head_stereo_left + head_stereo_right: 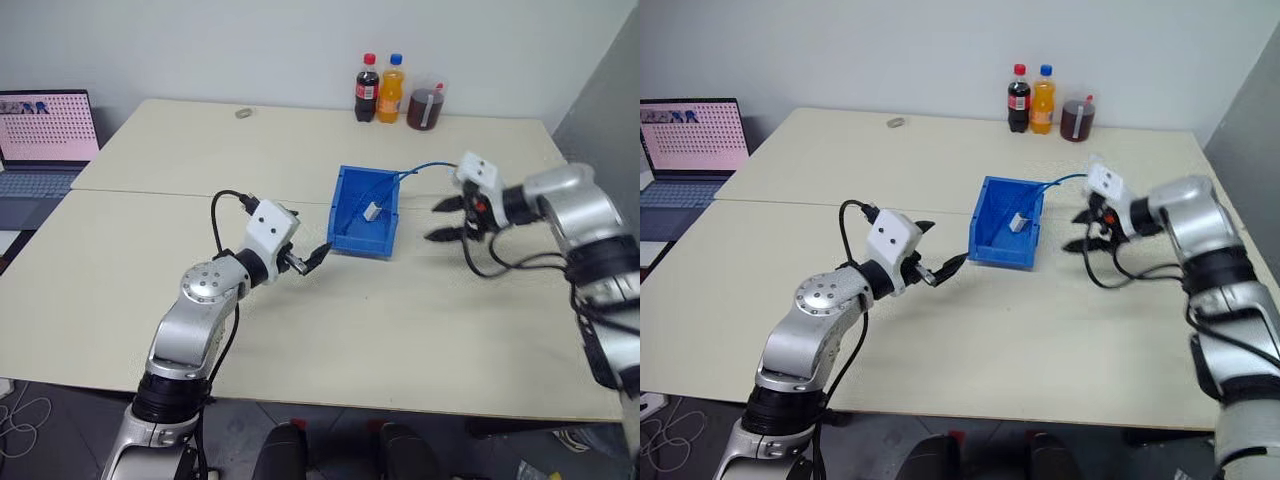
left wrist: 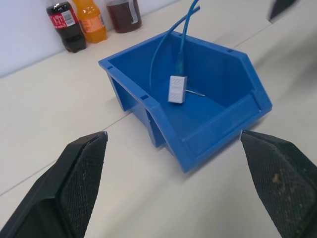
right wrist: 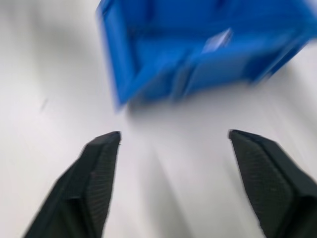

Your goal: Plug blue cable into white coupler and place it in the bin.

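Coupler, small white boxy plastic block (image 2: 177, 89), is seen lying inside the bright blue rectangular plastic bin (image 2: 233, 111), w/ the thin light-blue cable (image 2: 182, 34) plugged into its upper end. Cable is run up and out over the bin's far wall toward the right side of the beige table (image 1: 300, 330); its visible length outside the bin runs through the air toward the right gripper.

Right gripper (image 1: 446, 220) is held just beside the bin's right wall, black fingers spread wide, nothing between them. Left gripper (image 1: 308, 258) is poised near the bin's front-left corner, also wide apart and empty; not touching the bin as far as can be told.

Judgement: plug-in and drop appear done; only clearing the arms is left.

Risks noted:
- Trailing cable lies near the right arm's own black wires; if snagged during withdrawal, coupler could be dragged back out.
- Left fingertips are close to the bin; a forward nudge could shove it.

Three drink bottles (image 1: 395, 90) at the table's far edge and a laptop (image 1: 45, 140) at far left: well apart, no concern.
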You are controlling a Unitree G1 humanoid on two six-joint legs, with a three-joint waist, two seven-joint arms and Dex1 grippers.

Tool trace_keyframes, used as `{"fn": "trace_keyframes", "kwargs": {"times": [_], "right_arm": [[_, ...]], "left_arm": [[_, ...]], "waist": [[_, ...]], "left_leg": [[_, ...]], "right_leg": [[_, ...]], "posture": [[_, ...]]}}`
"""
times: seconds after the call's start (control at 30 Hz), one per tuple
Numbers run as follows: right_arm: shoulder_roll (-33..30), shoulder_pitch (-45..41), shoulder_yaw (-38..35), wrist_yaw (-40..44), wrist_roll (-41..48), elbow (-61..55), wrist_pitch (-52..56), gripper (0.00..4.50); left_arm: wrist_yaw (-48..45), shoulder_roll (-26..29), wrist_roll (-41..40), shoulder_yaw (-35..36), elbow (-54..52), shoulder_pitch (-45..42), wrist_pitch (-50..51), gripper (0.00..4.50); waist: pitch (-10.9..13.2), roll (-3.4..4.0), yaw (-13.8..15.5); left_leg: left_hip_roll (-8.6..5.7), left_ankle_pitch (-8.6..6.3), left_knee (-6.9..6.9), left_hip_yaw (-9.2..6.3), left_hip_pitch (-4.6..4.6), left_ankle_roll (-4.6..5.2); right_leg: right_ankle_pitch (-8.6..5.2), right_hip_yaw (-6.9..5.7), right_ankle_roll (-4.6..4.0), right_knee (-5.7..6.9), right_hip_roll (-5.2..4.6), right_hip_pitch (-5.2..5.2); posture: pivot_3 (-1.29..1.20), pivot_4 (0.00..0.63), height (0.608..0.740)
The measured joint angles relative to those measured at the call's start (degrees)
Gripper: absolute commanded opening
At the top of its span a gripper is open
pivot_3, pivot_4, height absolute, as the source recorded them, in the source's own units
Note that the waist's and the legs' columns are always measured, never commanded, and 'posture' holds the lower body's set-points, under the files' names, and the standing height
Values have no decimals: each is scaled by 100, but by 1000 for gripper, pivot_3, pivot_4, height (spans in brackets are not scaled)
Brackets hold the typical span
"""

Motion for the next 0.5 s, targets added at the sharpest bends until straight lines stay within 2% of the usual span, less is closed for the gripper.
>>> {"fn": "trace_keyframes", "kwargs": {"times": [0.1, 0.13, 0.2, 0.3, 0.33, 0.4, 0.43, 0.5], "right_arm": [[-118, 921, -715, -380, 402, -1199, 464, 4461], [-61, 1266, -1193, -685, 650, -1769, 760, 4461], [12, 1609, -1693, -1033, 922, -2399, 1154, 4461], [490, 2588, -2668, -1987, 1415, -3942, 2010, 4461], [774, 3081, -2831, -2338, 1501, -4480, 2187, 4461], [1010, 3444, -2830, -2568, 1520, -4758, 2297, 4461], [1290, 3938, -2702, -2945, 1516, -5038, 2431, 4461], [1326, 4005, -2660, -3073, 1519, -5069, 2487, 4461]], "left_arm": [[-72, 48, -261, 244, -2, 109, 19, 4500], [-2, 66, -259, 300, 13, 127, 1, 4500], [118, 89, -238, 368, 41, 125, 0, 4500], [335, 112, -303, 655, 142, 110, 49, 4500], [342, 119, -398, 772, 154, 128, 113, 4500], [329, 138, -483, 846, 155, 154, 150, 4500], [242, 172, -631, 912, 149, 192, 254, 4500], [224, 182, -678, 918, 149, 199, 275, 4500]], "waist": [[3, 5, -48], [3, 4, -59], [3, 4, -55], [-2, -3, -22], [-3, -5, -11], [-3, -5, -9], [-3, -4, -12], [4, 1, -13]], "left_leg": [[3, 0, 3, 0, 2, 0], [4, 1, 5, -8, 5, 0], [4, 1, 6, -17, 6, -1], [4, 1, 7, -32, 7, -1], [2, 1, 6, -32, 6, -1], [2, 1, 9, -32, 6, -2], [-3, 1, 10, -28, 5, -2], [-6, 1, 11, -18, 4, -2]], "right_leg": [[0, 4, 1, 5, 2, 1], [0, 0, 1, 9, 4, 4], [0, -5, 2, 11, 8, 8], [-1, -20, 4, 8, 8, 18], [-1, -20, 5, 7, 7, 18], [-2, -20, 6, 7, 7, 18], [-1, -15, 6, 10, 3, 16], [4, -4, 18, 8, 2, 11]], "posture": [[0, 150, 740], [0, 150, 740], [0, 150, 740], [0, 150, 740], [0, 150, 740], [0, 150, 740], [0, 150, 740], [0, 150, 740]]}}
